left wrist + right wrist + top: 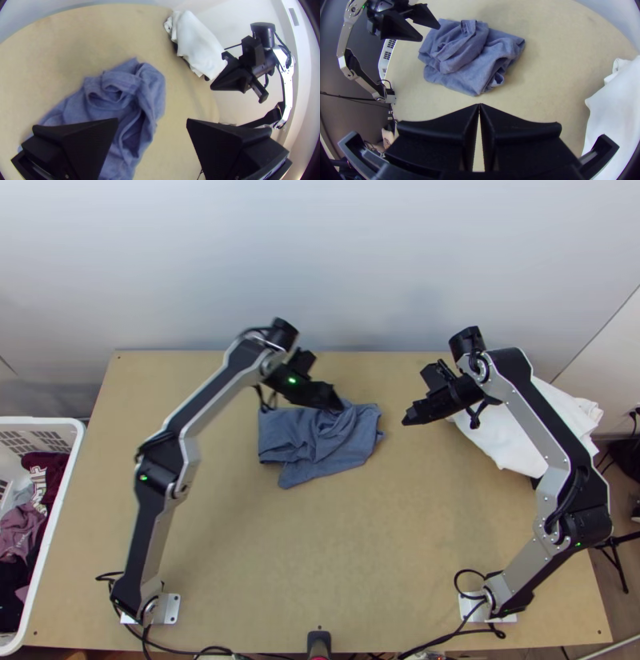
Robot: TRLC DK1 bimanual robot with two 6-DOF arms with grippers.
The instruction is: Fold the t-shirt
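Observation:
In the top view my left gripper (334, 399) hangs over the upper edge of the blue-grey t-shirt (320, 440), which lies bunched and partly folded mid-table. My right gripper (410, 418) is to the right of the shirt, apart from it. The left wrist view has my left gripper (152, 121) open, its fingers wide apart, with the rumpled shirt (116, 83) below. In the right wrist view the tips of my right gripper (479, 105) meet with nothing between them, and the shirt (463, 63) lies farther off.
A white cloth (512, 432) lies at the table's right edge, behind the right arm. The white laundry basket (60, 500) with several garments stands left of the table. Bare table (320, 556) stretches in front of the shirt.

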